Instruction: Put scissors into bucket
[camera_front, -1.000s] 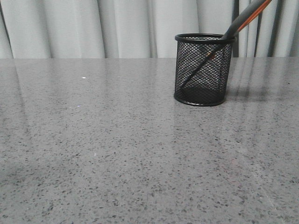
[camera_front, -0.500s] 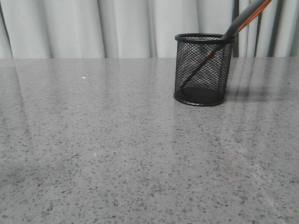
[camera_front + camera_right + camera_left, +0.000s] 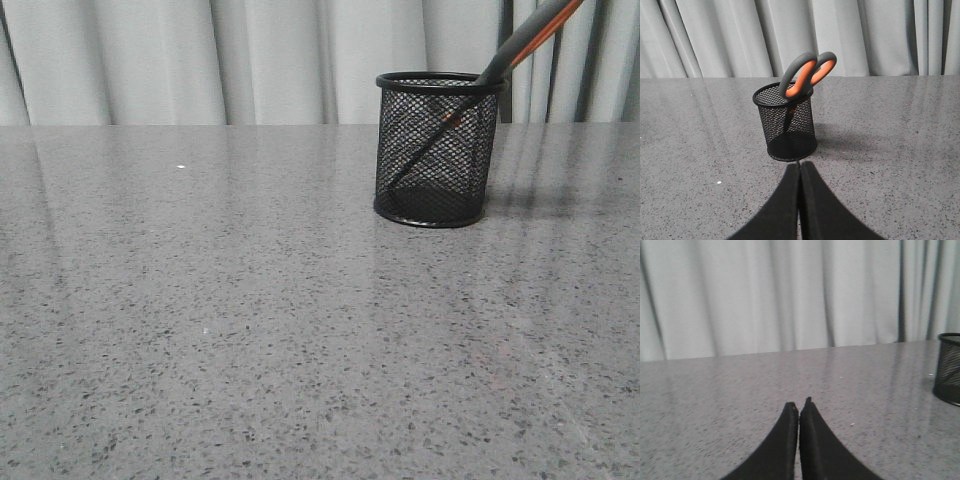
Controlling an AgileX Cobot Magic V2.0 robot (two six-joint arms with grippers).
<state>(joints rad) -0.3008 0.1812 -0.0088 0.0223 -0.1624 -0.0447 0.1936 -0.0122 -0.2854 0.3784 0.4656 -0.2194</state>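
Note:
The black wire-mesh bucket [image 3: 436,150] stands upright on the grey table at the back right. The scissors [image 3: 520,40] stand in it, blades down, with the grey and orange handles leaning out over its rim to the right. In the right wrist view the bucket [image 3: 786,125] holds the scissors [image 3: 805,75] and my right gripper [image 3: 799,165] is shut and empty, just short of the bucket's base. My left gripper [image 3: 799,402] is shut and empty over bare table, with the bucket [image 3: 947,369] far off at the frame's edge. Neither gripper shows in the front view.
The speckled grey table [image 3: 250,320] spreads across the front view. Pale grey curtains [image 3: 250,60] hang behind its far edge. A small white speck [image 3: 180,166] lies on the table at the back left.

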